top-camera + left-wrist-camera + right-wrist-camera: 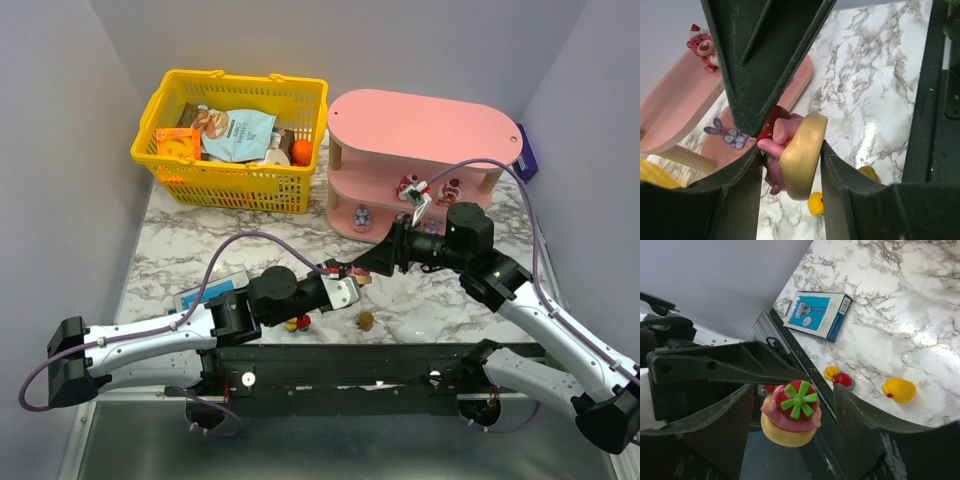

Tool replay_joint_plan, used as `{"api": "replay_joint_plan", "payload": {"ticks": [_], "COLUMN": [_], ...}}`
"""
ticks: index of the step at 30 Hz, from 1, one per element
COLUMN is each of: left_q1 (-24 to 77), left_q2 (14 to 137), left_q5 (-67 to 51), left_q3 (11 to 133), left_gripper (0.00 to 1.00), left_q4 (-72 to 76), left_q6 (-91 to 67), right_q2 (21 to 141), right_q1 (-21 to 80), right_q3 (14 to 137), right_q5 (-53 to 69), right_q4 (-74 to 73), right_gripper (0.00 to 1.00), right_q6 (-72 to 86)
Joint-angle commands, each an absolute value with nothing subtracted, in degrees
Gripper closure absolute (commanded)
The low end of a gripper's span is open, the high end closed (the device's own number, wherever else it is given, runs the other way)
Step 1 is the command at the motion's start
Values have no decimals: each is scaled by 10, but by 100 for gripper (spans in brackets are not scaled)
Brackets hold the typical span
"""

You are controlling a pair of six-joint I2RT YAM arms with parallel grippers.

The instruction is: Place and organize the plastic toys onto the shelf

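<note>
Left gripper [791, 154] is clamped on the strawberry toy [796, 161] in its own wrist view, a pad pressed to each side of it, and the toy hangs above the table. Beyond it you see the shelf [680, 105], with a pink bear [702, 46] on one tier and a blue rabbit [727, 133] on the tier below

From the right wrist, the right gripper [794, 392] stands spread around that same toy. A gap shows on one side, so I judge it is not pinching anything yet. Down on the marble table [880, 305] a yellow-and-red toy [838, 378] and a yellow duck [898, 390] lie close to the near edge, and a blue box [817, 315] sits apart from them

From above, both grippers meet over the middle of the table, just near of the shelf. At least four toys stand on its tiers, one is in hand, and at least two wait by the near edge, so I'd call roughly half of what you can see done. You have open marble up to the shelf front. The top deck overhangs the tiers, so entry looks low and frontal. The yellow basket [230, 130] crowds the shelf's left end, and the right arm's cable [480, 164] arcs over its right end
</note>
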State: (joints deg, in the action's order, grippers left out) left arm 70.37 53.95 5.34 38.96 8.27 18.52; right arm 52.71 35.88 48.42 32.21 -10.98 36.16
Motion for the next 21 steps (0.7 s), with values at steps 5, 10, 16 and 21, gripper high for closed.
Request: {"api": "replay_joint_plan", "payload": {"ticks": [5,10,16,21], "left_q1": [717,723,728,734], "left_q2": [541,541,541,544], "left_q5": [119,116,118,123], "left_q3": [383,383,381,381], "left_gripper": [96,96,96,96], "left_q4": [159,162,163,163], "left_q6": [220,226,232,236], "right_q2": [540,550,562,570], "right_q1": [360,362,364,364], "right_q3": [479,479,480,482], "right_q5": [368,372,380,374], "right_q4": [-83,-83,-81,-80], "right_gripper": [45,49,55,51], "right_q6": [360,348,340,342]}}
